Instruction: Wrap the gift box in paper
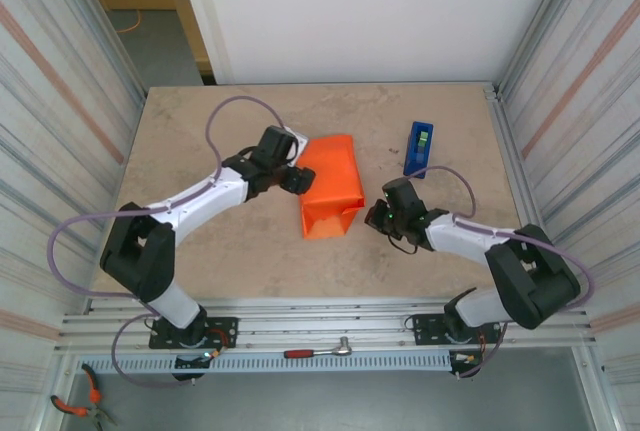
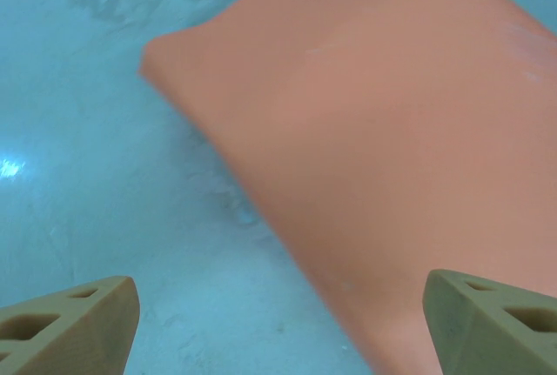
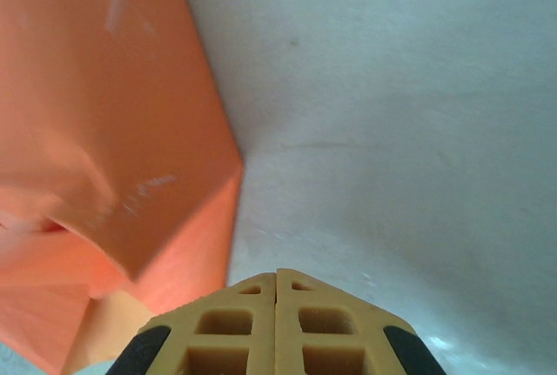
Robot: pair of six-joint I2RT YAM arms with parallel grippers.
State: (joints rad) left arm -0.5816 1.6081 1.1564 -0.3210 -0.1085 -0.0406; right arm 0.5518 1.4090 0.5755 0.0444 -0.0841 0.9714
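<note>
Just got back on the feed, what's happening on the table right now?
Both arms are at the orange paper, which lies mid-table folded into a boxy wrap whose near end looks open and crumpled. The left tool is open at the paper's left edge, gripping nothing. The right tool is shut and empty, just off the paper's near right corner. A blue tape dispenser sits apart, farther back on the right.
</note>
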